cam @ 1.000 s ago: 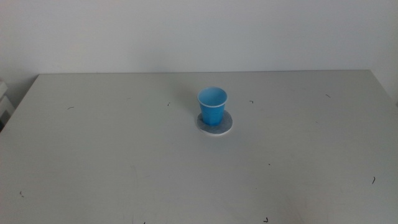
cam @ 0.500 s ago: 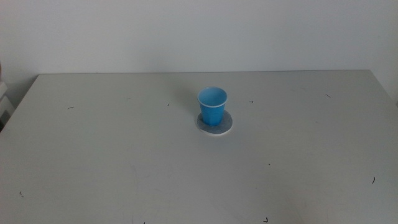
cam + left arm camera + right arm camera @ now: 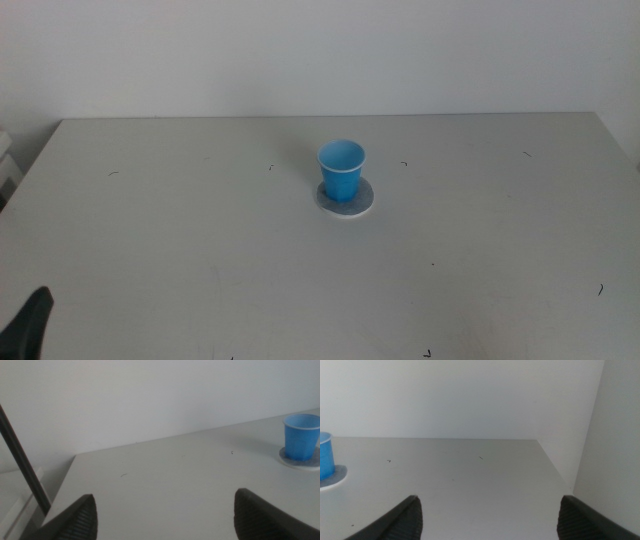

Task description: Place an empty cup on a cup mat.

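Since half a second ago, a dark jaw tip of the left gripper [image 3: 28, 322] is now poking into the bottom-left corner of the middle view, where only bare table [image 3: 200, 250] was showing before; nothing else is changing. Only that one dark sliver is appearing there, cut off by the picture's edge, so the rest of that arm is staying out of sight. Its own wrist camera is showing the left gripper [image 3: 165, 512] with its two jaws standing wide apart and nothing between them, though only their tips are rising into the picture. The cup [image 3: 342, 171] is standing upright on the cup mat [image 3: 362, 204] near the middle of the table, well apart from both arms, and the mat's pale edge is peeking out around the cup's base, more on the near and right side. From the left wrist camera the cup [image 3: 302, 437] is sitting at the picture's margin with the cup mat [image 3: 287, 455] partly cut off. The right gripper [image 3: 487, 515] is not showing in the middle view at all; its wrist camera is showing its jaws spread wide and holding nothing, while the cup [image 3: 326, 455] and cup mat [image 3: 337, 478] are sliced off by the frame edge there. A white wall [image 3: 320, 50] is standing behind the table.
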You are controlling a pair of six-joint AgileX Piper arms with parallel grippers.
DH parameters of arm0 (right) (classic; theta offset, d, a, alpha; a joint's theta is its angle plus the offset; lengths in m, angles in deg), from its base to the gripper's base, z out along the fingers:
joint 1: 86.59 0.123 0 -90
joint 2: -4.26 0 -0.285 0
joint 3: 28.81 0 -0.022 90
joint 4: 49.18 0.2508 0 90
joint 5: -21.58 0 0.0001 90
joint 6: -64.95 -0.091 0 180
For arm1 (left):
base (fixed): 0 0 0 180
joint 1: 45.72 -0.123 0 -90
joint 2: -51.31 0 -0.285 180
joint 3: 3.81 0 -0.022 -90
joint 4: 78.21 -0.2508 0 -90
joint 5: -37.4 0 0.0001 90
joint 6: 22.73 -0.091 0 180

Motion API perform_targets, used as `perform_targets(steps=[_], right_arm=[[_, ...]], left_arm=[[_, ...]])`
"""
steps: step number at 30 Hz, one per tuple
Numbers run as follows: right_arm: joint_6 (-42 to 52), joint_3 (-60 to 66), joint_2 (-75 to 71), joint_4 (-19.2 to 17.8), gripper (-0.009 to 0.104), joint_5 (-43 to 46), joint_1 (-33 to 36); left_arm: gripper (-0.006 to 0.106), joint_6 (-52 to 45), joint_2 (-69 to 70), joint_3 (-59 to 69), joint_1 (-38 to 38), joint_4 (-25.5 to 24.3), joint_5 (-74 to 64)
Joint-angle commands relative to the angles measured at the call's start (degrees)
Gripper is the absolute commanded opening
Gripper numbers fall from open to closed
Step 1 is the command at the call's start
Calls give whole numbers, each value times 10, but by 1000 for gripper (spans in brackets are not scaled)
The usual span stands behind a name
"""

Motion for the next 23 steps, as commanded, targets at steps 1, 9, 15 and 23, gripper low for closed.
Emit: perform_targets(steps=[1,9,15,23], right_arm=[[5,-7,-11,-5,94,45,1],[5,-7,-11,-5,94,45,1],[5,-7,-11,-5,94,45,1],[5,-7,-11,-5,94,45,1]], left_arm=[[105,26,26,35,-1,23,91],[105,64,98,83,-1,40,16],[105,64,98,83,-1,42,-4],[105,64,98,83,-1,42,-4]])
